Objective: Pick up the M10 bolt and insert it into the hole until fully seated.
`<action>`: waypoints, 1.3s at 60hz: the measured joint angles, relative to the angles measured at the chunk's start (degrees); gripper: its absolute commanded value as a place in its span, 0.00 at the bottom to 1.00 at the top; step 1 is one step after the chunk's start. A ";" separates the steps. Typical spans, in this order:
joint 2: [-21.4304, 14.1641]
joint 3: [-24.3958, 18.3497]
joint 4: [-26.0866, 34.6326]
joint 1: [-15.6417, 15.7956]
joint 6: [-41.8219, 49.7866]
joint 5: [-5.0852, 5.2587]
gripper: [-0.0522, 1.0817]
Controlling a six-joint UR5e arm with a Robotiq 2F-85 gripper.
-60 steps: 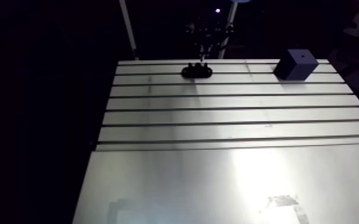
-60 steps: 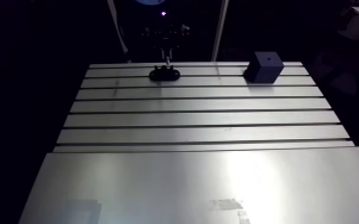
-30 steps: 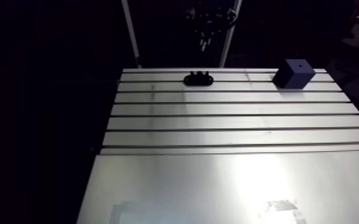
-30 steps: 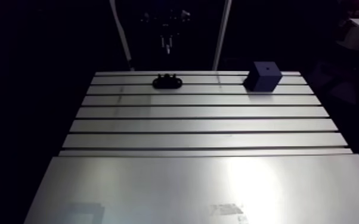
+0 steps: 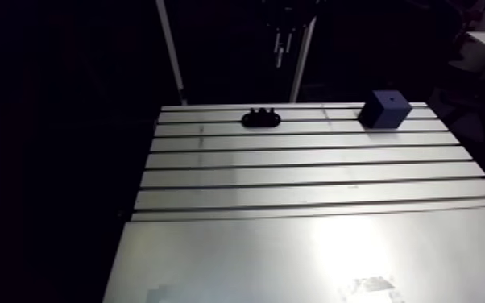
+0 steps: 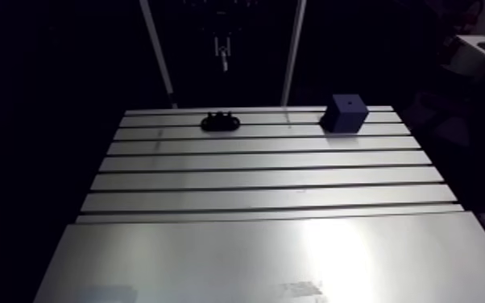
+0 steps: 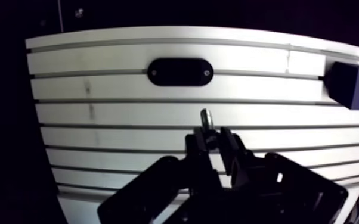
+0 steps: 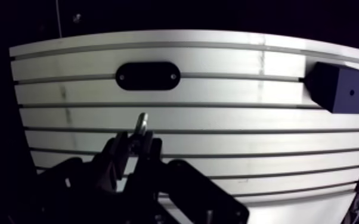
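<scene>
In the wrist view my gripper point(image 7: 209, 136) is shut on a small metal M10 bolt point(image 7: 206, 118), whose shank sticks out past the fingertips. It hangs well above the table. A black oval holder point(image 7: 180, 71) lies on the table ahead of the gripper. A dark blue block point(image 7: 353, 85) with a small hole in one face stands off to the gripper's right. In the arm view the bolt point(image 5: 279, 50) hangs at the far side of the table above the holder point(image 5: 261, 119), and the block point(image 5: 384, 109) is at the far right.
The slotted aluminium table point(image 5: 294, 242) has several grooves running across it at the far half and a smooth plate at the near half. Two slim white posts point(image 5: 170, 52) rise behind the table's far edge.
The gripper has risen from just above the black holder to high over the table, with the bolt in it. The camera has shifted with the arm.
</scene>
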 measured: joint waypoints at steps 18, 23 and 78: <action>-0.39 -4.12 10.18 -4.37 -1.66 -0.14 1.00; -0.39 -4.90 11.56 -5.96 -2.55 -0.14 1.00; 6.29 -15.07 17.32 -19.23 -7.18 -2.37 1.00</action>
